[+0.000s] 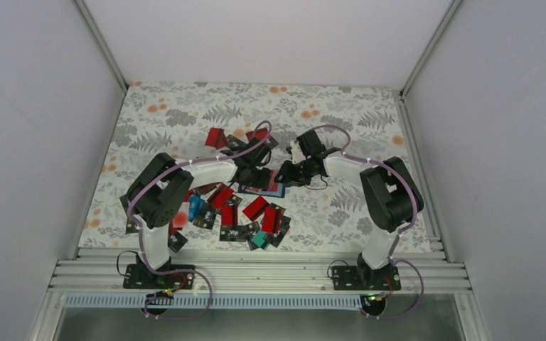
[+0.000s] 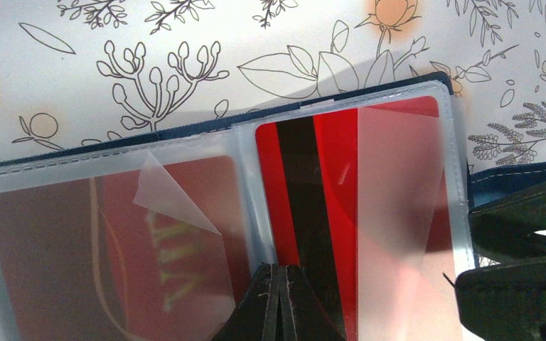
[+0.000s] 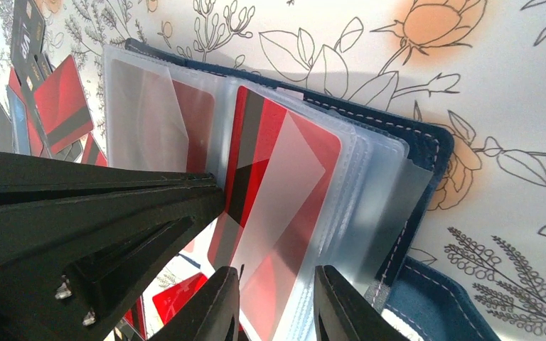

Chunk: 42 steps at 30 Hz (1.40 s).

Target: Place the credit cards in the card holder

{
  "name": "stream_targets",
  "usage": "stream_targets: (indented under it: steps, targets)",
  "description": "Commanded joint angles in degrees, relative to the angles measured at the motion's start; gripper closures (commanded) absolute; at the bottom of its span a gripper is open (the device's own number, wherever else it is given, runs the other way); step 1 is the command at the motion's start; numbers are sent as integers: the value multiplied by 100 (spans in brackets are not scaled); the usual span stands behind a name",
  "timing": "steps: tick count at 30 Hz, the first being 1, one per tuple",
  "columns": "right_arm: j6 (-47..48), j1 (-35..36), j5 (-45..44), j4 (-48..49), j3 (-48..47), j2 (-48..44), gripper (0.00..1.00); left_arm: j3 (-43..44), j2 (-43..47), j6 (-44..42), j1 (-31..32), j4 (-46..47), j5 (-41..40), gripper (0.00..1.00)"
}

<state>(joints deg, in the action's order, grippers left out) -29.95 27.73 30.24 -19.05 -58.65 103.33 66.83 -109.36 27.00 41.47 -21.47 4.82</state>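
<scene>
The card holder [image 1: 261,189] is laid open at centre of the table [image 1: 178,114], clear sleeves [image 2: 114,234] up. A red card [image 2: 341,177] w/ black stripe is seen partly under the right-hand one. L gripper [image 2: 279,270], fingers pressed together, is set tip-down on that card. R gripper [image 3: 276,275], at the holder's 3 o'clock, is spread astride the clear sleeves; whether it clamps them can't be told. Loose credit cards [image 1: 256,208] are scattered at 6–8 o'clock.
</scene>
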Motion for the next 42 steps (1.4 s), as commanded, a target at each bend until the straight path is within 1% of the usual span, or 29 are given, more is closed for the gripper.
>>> stream_targets:
  steps: [1,15,29,38,42]
  targets:
    - [-19,62,110,94,-111,158,71,-97,-183,-13,2,-115,63,98]
    - [-45,87,275,158,-177,169,71,-106,-184,-21,10,-99,79,98]
    - [-19,284,316,15,-538,254,71,9,-17,-24,7,-226,11,98]
    - [-4,375,282,-83,-765,364,71,81,529,114,-79,-557,-284,98]
    - [-2,431,272,-142,-885,424,71,-24,887,188,-175,-609,-290,98]
